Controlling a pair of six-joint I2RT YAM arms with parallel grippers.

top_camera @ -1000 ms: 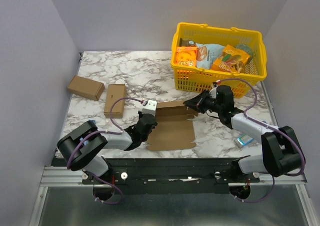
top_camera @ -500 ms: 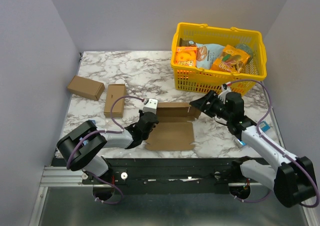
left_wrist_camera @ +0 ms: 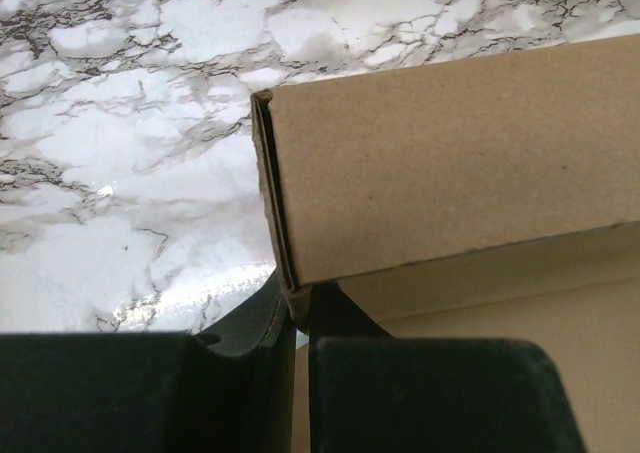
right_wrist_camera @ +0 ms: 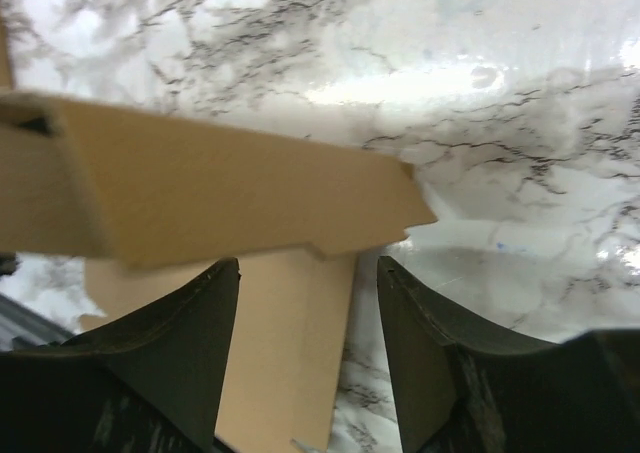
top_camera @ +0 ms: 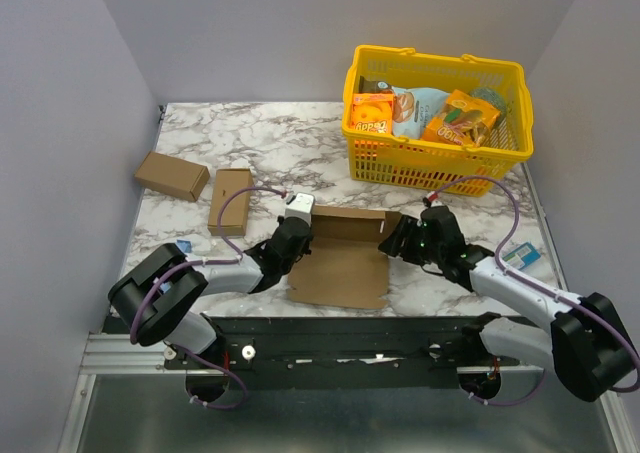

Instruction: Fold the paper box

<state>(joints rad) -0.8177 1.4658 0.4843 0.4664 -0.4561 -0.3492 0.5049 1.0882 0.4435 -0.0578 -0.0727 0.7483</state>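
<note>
The plain brown cardboard paper box [top_camera: 345, 263] lies partly folded on the white marbled table [top_camera: 290, 143], on my side of the yellow plastic basket [top_camera: 400, 158] and a little to its left. Its far wall is creased upright. My left gripper [top_camera: 303, 235] is clenched on the end of that wall farthest from the basket, pinching the doubled cardboard edge. My right gripper [top_camera: 391, 235] is released, its fingers [right_wrist_camera: 175, 343] spread at the wall's end nearest the basket, grasping nothing.

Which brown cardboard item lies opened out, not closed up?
The paper box, the biggest, spread flat with its far panel raised. The far-left box and its neighbour are closed.
</note>
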